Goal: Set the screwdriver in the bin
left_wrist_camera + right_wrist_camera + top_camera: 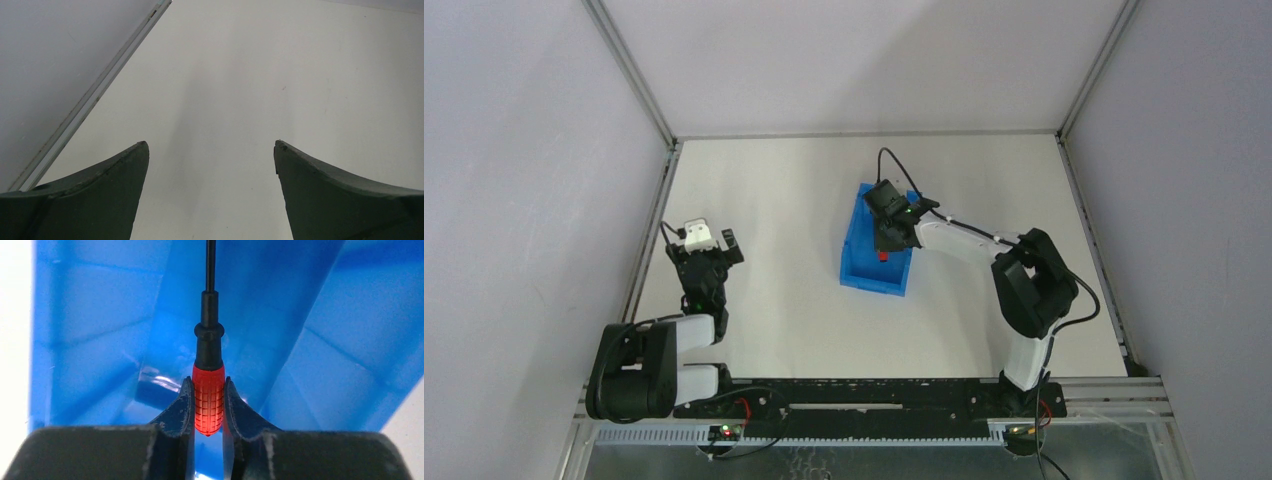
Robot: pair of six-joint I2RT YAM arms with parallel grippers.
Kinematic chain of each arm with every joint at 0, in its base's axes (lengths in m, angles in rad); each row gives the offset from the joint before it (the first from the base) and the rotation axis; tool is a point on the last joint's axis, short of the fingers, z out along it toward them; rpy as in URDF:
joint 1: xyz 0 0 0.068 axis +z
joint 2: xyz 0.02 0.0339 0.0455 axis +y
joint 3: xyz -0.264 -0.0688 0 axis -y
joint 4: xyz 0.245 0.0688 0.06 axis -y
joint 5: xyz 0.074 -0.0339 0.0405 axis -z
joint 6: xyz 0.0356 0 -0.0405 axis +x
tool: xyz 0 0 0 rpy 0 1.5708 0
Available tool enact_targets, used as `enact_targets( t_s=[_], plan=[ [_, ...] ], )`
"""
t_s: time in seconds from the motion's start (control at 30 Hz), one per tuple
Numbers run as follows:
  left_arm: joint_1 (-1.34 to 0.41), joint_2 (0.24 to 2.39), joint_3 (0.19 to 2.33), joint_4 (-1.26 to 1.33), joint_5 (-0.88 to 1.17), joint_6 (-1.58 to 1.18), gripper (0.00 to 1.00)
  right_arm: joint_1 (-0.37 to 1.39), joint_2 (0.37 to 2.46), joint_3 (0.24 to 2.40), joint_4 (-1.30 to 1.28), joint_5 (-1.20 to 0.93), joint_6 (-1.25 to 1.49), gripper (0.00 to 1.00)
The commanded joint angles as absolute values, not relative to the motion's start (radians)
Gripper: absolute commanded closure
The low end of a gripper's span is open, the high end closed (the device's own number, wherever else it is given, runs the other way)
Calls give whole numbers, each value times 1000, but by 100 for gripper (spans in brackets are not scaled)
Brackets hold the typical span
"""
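Note:
The blue bin [864, 262] stands at the table's middle. My right gripper [886, 240] hangs over its inside, shut on the screwdriver [208, 395]. Both fingers clamp the red ribbed handle, and the thin black shaft points away from the wrist camera into the bin [325, 340]. In the top view only a bit of the red handle [883, 257] shows below the gripper. My left gripper [712, 243] is open and empty over bare table at the left; its fingers [110, 195] stand wide apart.
An aluminium rail [650, 240] runs along the table's left edge close to the left gripper, and it also shows in the left wrist view [90, 102]. White walls enclose the table on three sides.

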State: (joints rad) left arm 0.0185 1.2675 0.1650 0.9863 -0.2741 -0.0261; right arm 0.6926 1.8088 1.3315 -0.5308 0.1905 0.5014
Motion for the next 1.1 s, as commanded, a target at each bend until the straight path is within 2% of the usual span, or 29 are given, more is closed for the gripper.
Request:
enact_targets(
  t_s=[0.0,0.2,0.4,0.67,0.9,1.0,1.03,1.07],
  plan=[
    [23,1260,194,1054,-259,-15,0,708,1838,1342,-504,257,485,78],
    [24,1261,194,1054,-260,-15,0,720,1848,1345,-506,267,482,61],
    [25,1261,194,1053,-259,-15,0,729,1782,1398,-547,275,455,53],
    [24,1260,194,1054,-260,-15,0,732,1634,1471,-601,339,405,50],
    [25,1261,194,1054,-259,-15,0,592,1513,1443,-689,358,330,36],
    [25,1260,194,1054,-259,-15,0,474,1462,1388,-700,361,259,19],
    [25,1260,193,1054,-259,-15,0,430,1451,1379,-699,348,239,5],
    [24,1261,193,1054,-259,-15,0,382,1438,1365,-700,336,219,2]
  ],
)
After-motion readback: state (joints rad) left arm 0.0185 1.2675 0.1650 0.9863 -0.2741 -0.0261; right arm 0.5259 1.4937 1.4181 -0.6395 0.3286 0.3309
